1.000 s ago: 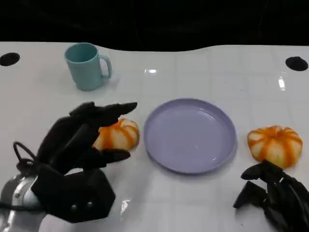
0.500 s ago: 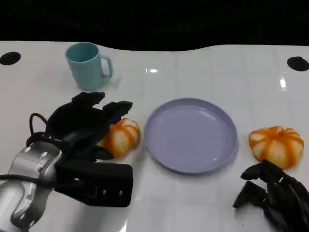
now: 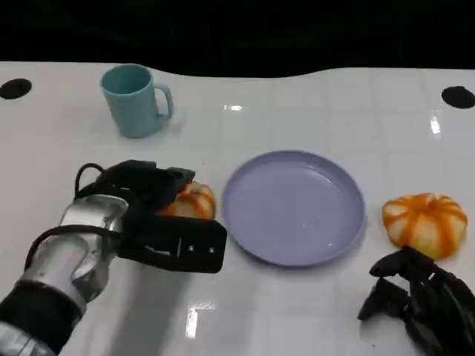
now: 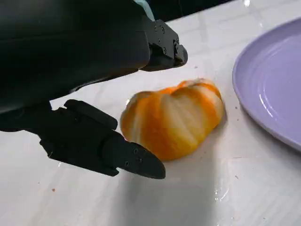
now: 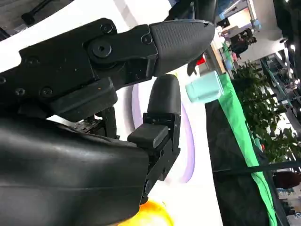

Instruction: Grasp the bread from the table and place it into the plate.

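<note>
Head view shows the left hand (image 3: pixel 152 194) has dropped over the bread (image 3: pixel 191 202), fingers (image 4: pixel 127 157) apart around it, not yet clamped; grasp looks imminent, plate (image 3: pixel 293 208) waiting.

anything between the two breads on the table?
Yes: the purple plate, empty, lies between the left bread and the right bread in the head view. The left hand sits over the left one.
</note>
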`<state>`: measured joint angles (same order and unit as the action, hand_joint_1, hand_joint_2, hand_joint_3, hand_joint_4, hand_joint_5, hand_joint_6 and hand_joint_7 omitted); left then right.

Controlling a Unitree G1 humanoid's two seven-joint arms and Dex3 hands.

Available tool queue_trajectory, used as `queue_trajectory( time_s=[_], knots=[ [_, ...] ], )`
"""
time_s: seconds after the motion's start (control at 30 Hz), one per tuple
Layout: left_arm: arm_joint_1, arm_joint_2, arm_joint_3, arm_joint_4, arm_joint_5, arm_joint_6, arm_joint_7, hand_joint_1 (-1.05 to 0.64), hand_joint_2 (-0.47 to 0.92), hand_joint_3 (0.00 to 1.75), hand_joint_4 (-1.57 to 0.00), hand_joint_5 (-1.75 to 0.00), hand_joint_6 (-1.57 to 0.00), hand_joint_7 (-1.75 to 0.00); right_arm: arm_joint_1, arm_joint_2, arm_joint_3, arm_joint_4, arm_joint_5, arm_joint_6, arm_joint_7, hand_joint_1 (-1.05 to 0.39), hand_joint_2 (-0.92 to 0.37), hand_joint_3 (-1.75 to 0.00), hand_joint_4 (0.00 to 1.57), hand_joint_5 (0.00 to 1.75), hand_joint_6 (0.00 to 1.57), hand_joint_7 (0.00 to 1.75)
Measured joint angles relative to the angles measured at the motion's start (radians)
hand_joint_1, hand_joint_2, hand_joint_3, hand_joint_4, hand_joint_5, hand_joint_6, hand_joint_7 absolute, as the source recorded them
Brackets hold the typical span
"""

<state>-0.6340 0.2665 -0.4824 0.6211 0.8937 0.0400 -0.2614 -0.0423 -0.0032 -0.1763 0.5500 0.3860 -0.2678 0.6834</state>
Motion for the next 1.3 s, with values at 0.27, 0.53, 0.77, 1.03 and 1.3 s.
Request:
queue_trajectory(
  time_s=[0.27, 0.53, 0.77, 1.03, 1.3],
  knots=[
    [-0.106, -0.084, -0.06, 0.304, -0.029, -0.047, 0.121, -0.53, 0.81, 0.0, -0.07, -0.03, -0.11, -0.01, 0.011, 0.0, -0.001, -0.018, 0.0, 0.005, -0.006, -0.55, -0.92, -0.24, 0.64, 1.52, 0.58, 1.22],
    [-0.215, -0.148, -0.084, 0.523, -0.075, -0.083, 0.186, -0.39, 0.87, 0.02, -0.25, -0.11, -0.33, -0.07, 0.012, -0.002, -0.002, -0.025, 0.004, 0.028, 0.01, -0.54, -0.92, -0.24, 0.64, 1.51, 0.58, 1.22],
    [-0.215, -0.158, -0.06, 0.613, -0.12, -0.194, 0.464, -0.26, 0.91, 0.29, -0.83, -1.67, -0.78, -1.22, 0.018, -0.001, -0.002, -0.037, 0.0, 0.028, -0.004, -0.53, -0.92, -0.26, 0.63, 1.52, 0.57, 1.22],
    [-0.215, -0.158, -0.063, 0.652, -0.121, -0.202, 0.63, -0.18, 0.91, 0.41, -0.81, -1.75, -0.51, -1.74, 0.026, 0.0, 0.0, -0.046, -0.001, 0.025, -0.019, -0.53, -0.92, -0.28, 0.62, 1.54, 0.56, 1.23],
    [-0.224, -0.159, -0.019, 0.639, -0.166, -0.192, 0.712, -0.18, 0.87, 0.39, -0.85, -1.75, -0.52, -1.75, 0.014, -0.006, -0.002, -0.031, 0.0, 0.025, -0.005, -0.54, -0.92, -0.26, 0.62, 1.53, 0.57, 1.24]
  ],
)
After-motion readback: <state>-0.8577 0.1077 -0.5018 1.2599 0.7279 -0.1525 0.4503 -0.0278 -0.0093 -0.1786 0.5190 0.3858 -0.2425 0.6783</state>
